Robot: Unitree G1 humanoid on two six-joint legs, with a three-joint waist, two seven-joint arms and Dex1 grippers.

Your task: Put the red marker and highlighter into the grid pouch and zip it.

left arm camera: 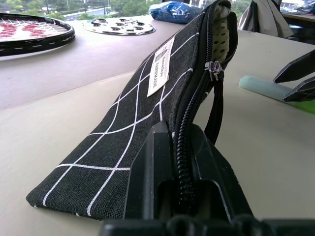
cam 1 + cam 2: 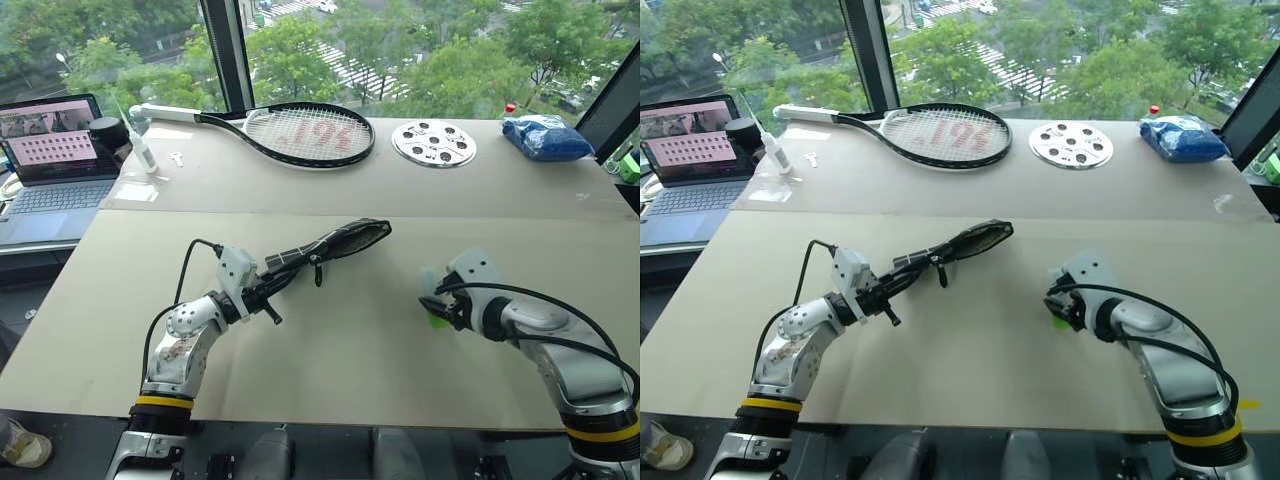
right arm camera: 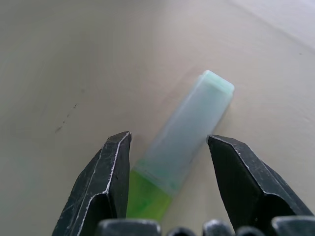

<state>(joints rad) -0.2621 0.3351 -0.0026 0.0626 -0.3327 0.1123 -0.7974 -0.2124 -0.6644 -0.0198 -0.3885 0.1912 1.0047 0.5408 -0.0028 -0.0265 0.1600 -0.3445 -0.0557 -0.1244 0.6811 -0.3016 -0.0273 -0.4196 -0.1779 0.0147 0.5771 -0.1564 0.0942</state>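
Observation:
My left gripper (image 2: 262, 290) is shut on one end of the grid pouch (image 2: 340, 240), a black fabric pouch with white grid lines and a white label. It holds the pouch off the table, pointing toward the middle. In the left wrist view the zipper pull (image 1: 215, 73) hangs partway along the pouch (image 1: 138, 113), whose far end gapes open. The highlighter (image 3: 182, 142), pale green with a brighter green end, lies flat on the table. My right gripper (image 2: 432, 305) is open, tilted down, a finger on either side of the highlighter without touching it. The red marker is out of view.
At the back of the table lie a tennis racket (image 2: 300, 133), a round white disc with holes (image 2: 433, 143) and a blue bag (image 2: 545, 137). A laptop (image 2: 50, 150) and a white bottle (image 2: 140, 150) stand at the far left.

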